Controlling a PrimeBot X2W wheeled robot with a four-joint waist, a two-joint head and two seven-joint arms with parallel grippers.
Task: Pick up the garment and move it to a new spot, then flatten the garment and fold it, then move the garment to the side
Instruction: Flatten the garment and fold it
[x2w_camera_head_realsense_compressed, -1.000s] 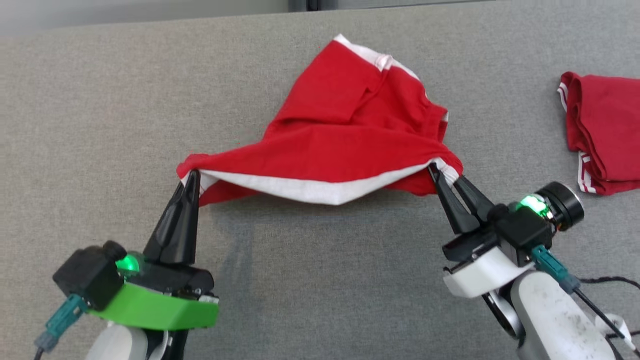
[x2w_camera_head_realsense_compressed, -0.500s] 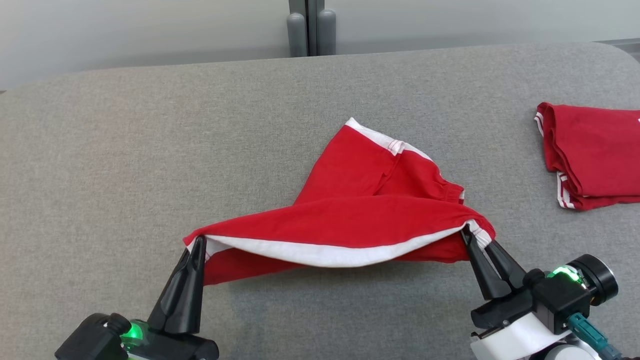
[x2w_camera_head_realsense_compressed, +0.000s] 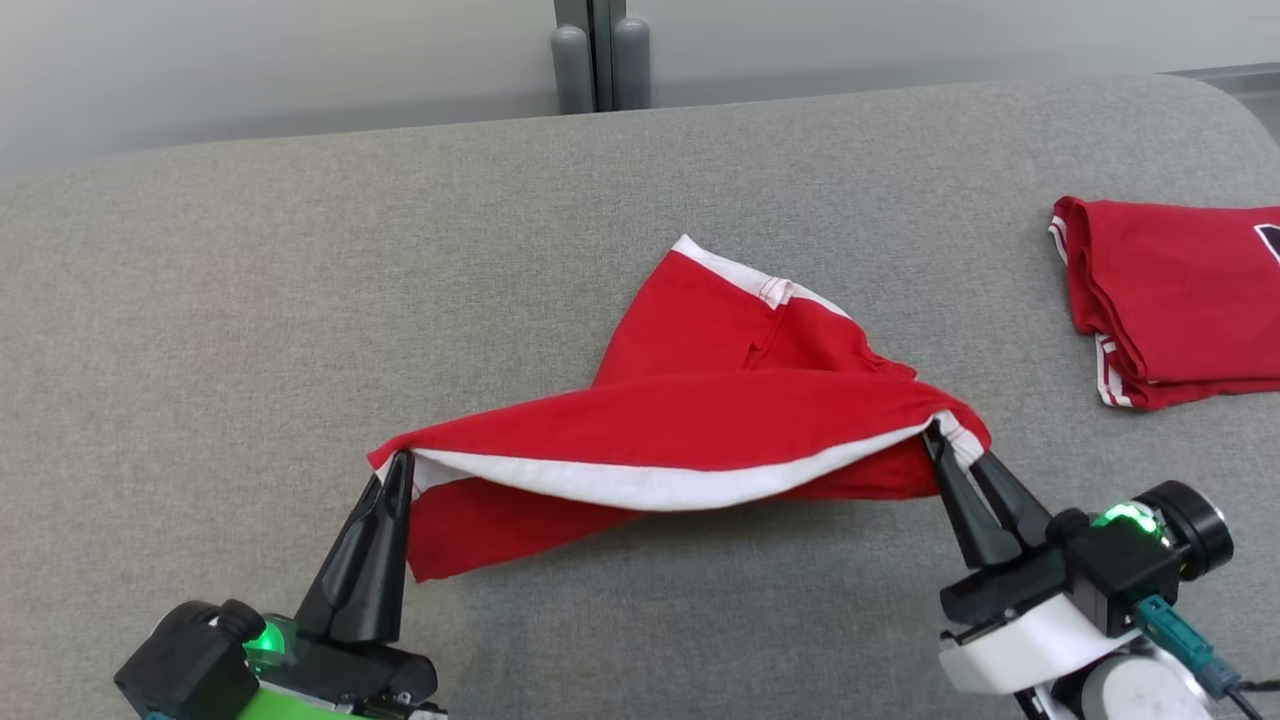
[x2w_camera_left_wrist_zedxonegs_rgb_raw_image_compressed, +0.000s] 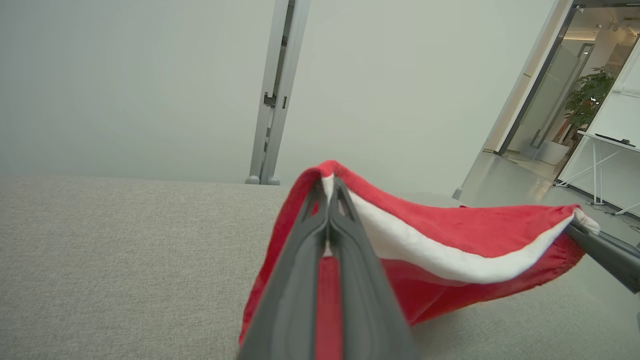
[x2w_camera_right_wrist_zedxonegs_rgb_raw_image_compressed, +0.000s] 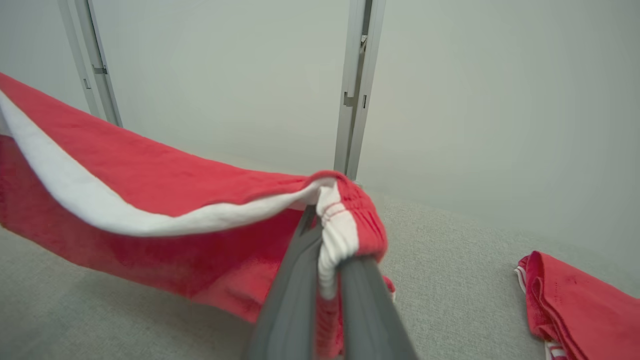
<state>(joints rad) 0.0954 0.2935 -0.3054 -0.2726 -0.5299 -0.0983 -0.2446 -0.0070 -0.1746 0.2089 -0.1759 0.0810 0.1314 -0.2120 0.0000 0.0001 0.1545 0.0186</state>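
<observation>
A red garment (x2w_camera_head_realsense_compressed: 700, 420) with a white band hangs stretched between my two grippers above the grey padded table (x2w_camera_head_realsense_compressed: 250, 300); its far end rests on the table. My left gripper (x2w_camera_head_realsense_compressed: 398, 462) is shut on the garment's left corner, and my right gripper (x2w_camera_head_realsense_compressed: 945, 440) is shut on its right corner. In the left wrist view the left gripper (x2w_camera_left_wrist_zedxonegs_rgb_raw_image_compressed: 330, 182) pinches the garment (x2w_camera_left_wrist_zedxonegs_rgb_raw_image_compressed: 450, 235) at the white band. In the right wrist view the right gripper (x2w_camera_right_wrist_zedxonegs_rgb_raw_image_compressed: 320, 215) clamps the bunched white and red edge of the garment (x2w_camera_right_wrist_zedxonegs_rgb_raw_image_compressed: 150, 175).
A second red garment (x2w_camera_head_realsense_compressed: 1170, 290), folded, lies at the table's right side, also in the right wrist view (x2w_camera_right_wrist_zedxonegs_rgb_raw_image_compressed: 580, 305). A grey post (x2w_camera_head_realsense_compressed: 600, 50) and a pale wall stand behind the table's far edge.
The head camera has tilted up, so more of the wall beyond the table's far edge is in view. Both grippers keep their hold; the garment's lower left flap hangs a little lower.
</observation>
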